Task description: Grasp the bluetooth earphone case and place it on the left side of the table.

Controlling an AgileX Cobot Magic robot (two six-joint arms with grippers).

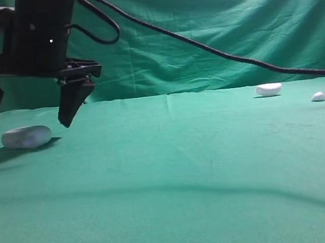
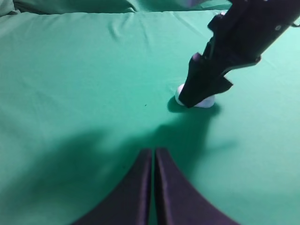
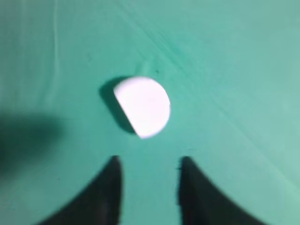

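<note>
The exterior high view sits low, almost at the level of the counter [image 1: 181,178], and looks across the green cloth toward the draped curtain [image 1: 210,28] at the back. It takes in the whole width, with the right gripper [image 1: 30,122] close at its left edge above the bluetooth earphone case [image 1: 27,137].

The left wrist view looks forward and down past the left gripper [image 2: 153,164], jaws together, and sees the same case [image 2: 206,101] farther off, partly hidden by the right arm.

The right wrist view points almost straight down from close above the case [image 3: 142,107], blurred, jaws apart at its lower edge.
</note>
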